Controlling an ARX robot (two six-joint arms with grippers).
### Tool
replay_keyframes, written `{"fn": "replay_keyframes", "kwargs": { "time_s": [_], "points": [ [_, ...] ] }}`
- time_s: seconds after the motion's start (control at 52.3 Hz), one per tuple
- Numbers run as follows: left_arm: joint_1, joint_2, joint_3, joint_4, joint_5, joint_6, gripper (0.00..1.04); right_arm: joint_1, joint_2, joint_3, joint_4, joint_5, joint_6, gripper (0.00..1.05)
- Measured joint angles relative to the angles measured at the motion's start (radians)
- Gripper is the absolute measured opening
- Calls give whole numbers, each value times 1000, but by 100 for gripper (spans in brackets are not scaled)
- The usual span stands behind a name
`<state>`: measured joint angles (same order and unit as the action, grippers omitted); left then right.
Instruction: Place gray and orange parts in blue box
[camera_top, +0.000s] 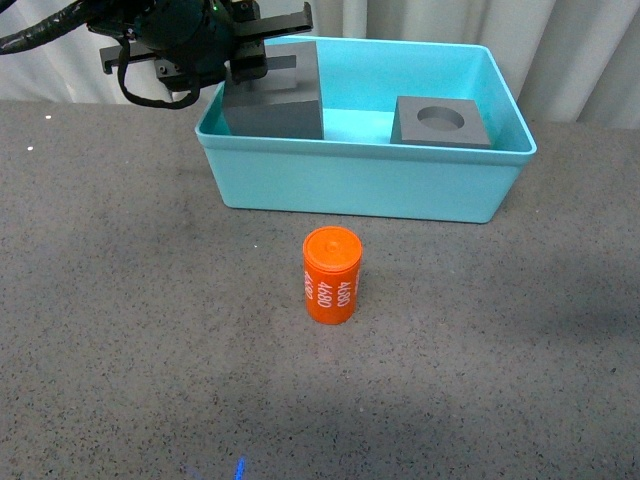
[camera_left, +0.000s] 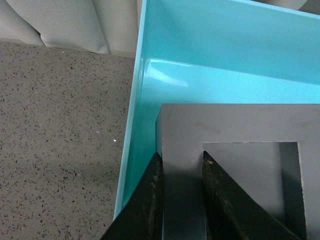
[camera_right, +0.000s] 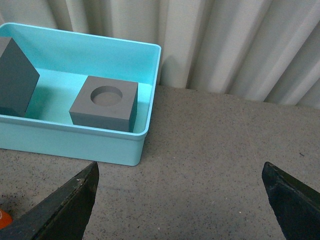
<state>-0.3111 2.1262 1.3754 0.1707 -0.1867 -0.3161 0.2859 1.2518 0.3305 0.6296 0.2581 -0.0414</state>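
My left gripper (camera_top: 262, 52) is shut on the wall of the gray cube with the square recess (camera_top: 275, 95) and holds it inside the left end of the blue box (camera_top: 370, 185). In the left wrist view its fingers (camera_left: 150, 200) pinch the cube's wall (camera_left: 182, 165) beside the recess. The gray cube with the round recess (camera_top: 441, 121) lies in the box's right end; it also shows in the right wrist view (camera_right: 105, 104). The orange cylinder (camera_top: 331, 275) stands upright on the table in front of the box. My right gripper (camera_right: 180, 200) is open and empty over bare table right of the box (camera_right: 75, 142).
The table (camera_top: 120, 300) is dark speckled gray. A pale curtain (camera_right: 235, 45) hangs behind the box. A sliver of the orange cylinder (camera_right: 3, 219) shows at the edge of the right wrist view.
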Motion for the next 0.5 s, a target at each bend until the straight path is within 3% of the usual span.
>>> {"fn": "replay_keyframes", "kwargs": {
  "time_s": [0.497],
  "points": [
    [2,67,67,-90,-19,5,17,0,0,0,0,0,0,95]
  ]
}}
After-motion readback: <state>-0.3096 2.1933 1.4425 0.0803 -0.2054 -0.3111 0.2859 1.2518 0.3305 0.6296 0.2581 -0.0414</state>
